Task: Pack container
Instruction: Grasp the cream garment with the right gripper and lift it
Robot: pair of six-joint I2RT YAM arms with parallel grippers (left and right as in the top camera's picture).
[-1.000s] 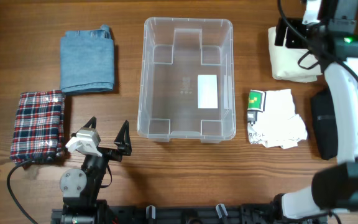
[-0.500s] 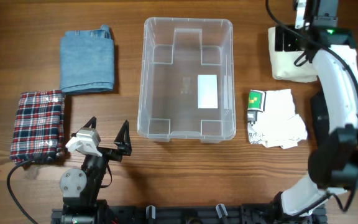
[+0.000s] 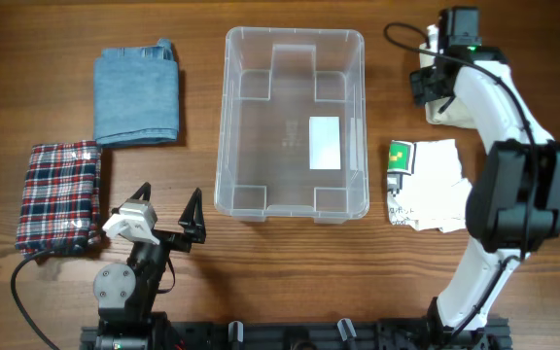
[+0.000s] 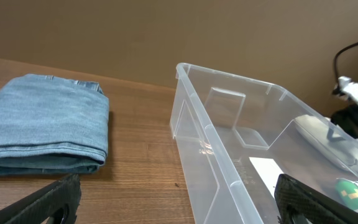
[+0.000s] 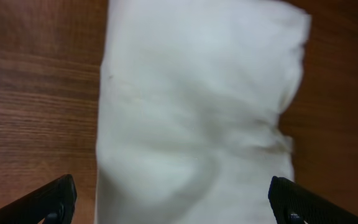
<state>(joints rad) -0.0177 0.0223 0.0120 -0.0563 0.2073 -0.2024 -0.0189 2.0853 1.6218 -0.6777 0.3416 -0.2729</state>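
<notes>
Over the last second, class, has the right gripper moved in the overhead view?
Yes. The right gripper has come down, closer to the table, above the white folded cloth.

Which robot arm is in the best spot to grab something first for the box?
Right. The right gripper, open, hangs directly over the white folded cloth beside the container. The left gripper, also open, sits beside the plaid cloth, not over it.

Robot lab bench: cabled arms [image 3: 502, 136] on a black rail [image 3: 290, 335] at a wood-grain table [image 3: 37, 39], bare brown wall [image 4: 135, 25].
</notes>
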